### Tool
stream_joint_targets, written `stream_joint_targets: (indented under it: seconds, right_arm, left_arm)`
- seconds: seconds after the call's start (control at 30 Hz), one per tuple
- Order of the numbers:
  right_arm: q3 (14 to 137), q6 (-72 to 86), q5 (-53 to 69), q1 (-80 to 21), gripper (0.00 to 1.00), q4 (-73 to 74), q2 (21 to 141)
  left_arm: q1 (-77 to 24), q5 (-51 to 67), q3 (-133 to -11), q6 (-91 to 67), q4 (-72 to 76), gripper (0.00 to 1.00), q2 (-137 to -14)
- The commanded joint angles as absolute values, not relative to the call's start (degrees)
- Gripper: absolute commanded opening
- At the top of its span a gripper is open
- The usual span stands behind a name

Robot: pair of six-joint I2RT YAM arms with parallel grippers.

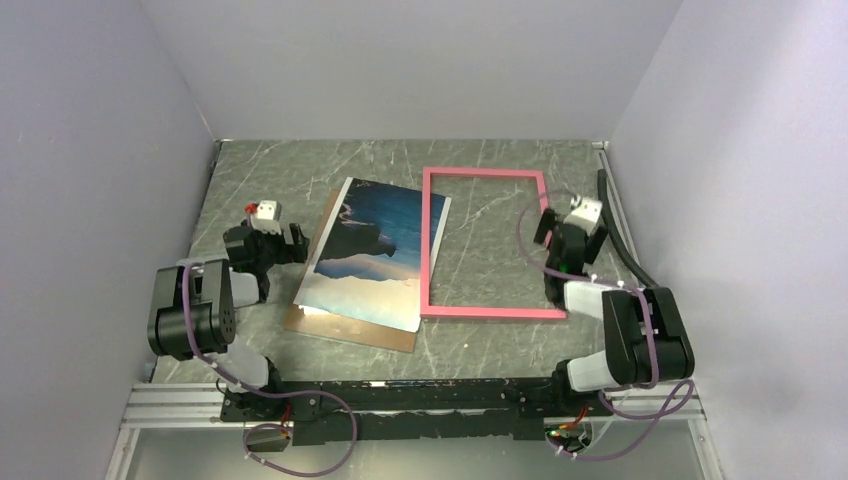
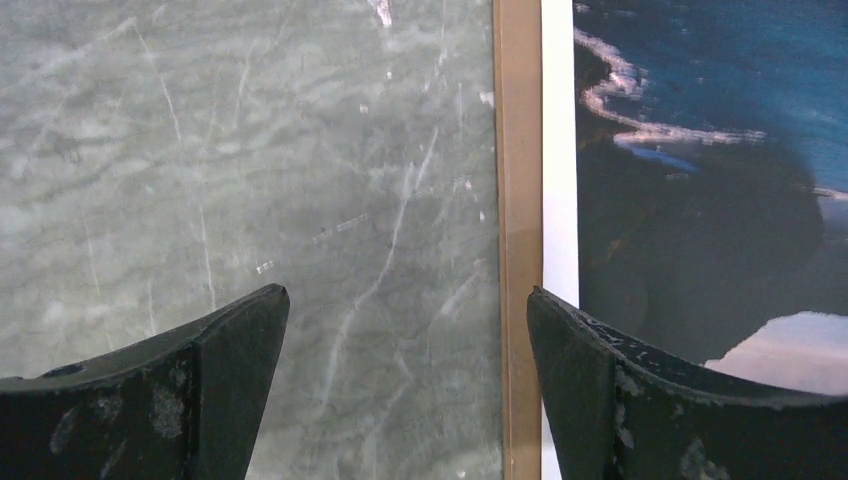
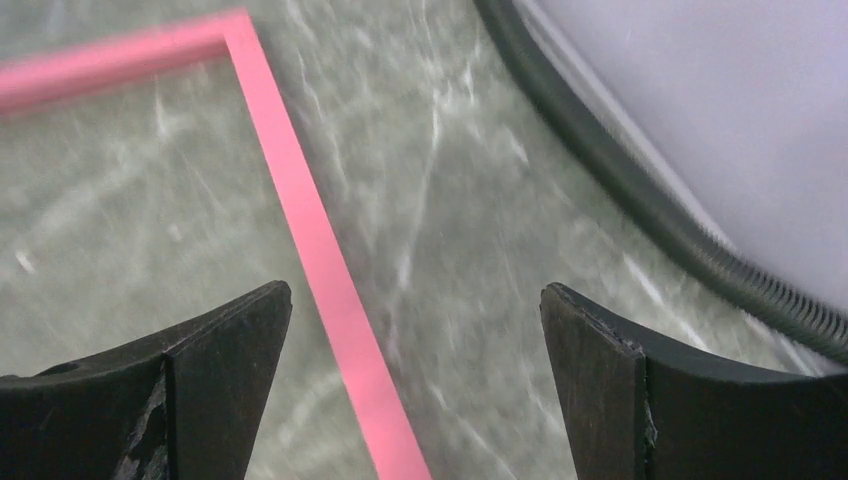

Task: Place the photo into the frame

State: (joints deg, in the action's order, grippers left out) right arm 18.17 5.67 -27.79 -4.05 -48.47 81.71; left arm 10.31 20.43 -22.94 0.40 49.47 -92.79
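Photo [image 1: 375,250] face up on backing board [image 1: 350,333], beside frame [image 1: 495,313]

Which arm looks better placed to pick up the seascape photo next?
Left, probably. The left end effector, open, hovers beside the edge of the thin blue seascape print lying on a flat brown board. The right end effector, open, is over the pink rectangular frame, away from the print.
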Motion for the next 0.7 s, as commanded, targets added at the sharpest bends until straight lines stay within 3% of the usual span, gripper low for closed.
stream_joint_targets:
  seconds: [0.0, 0.2, 0.3, 0.53, 0.67]
  right_arm:
    - [38.59, 11.68, -35.88, -4.53, 1.0, -18.74, 77.05]
    - [53.05, 33.56, -18.75, -3.02, 1.0, -4.39, 77.68]
    - [59.9, 32.95, -5.17, -3.78, 1.0, -0.48, 80.49]
    - [80.89, 25.28, -22.29, -25.94, 1.0, 24.53, 94.85]
    - [88.14, 28.53, -24.4, -32.96, 1.0, 33.83, 102.98]
  left_arm:
    - [10.9, 23.97, -35.52, 2.77, 25.98, 0.95, -86.75]
    - [11.02, 22.9, -53.83, 2.64, -1.32, 0.95, -85.89]
    - [10.99, 21.39, -63.16, 2.26, -12.95, 0.95, -87.41]
    - [11.61, 19.66, -90.0, 3.75, -45.95, 0.77, -99.83]
    - [13.18, 21.3, -93.3, 3.44, -50.63, 0.76, -101.14]
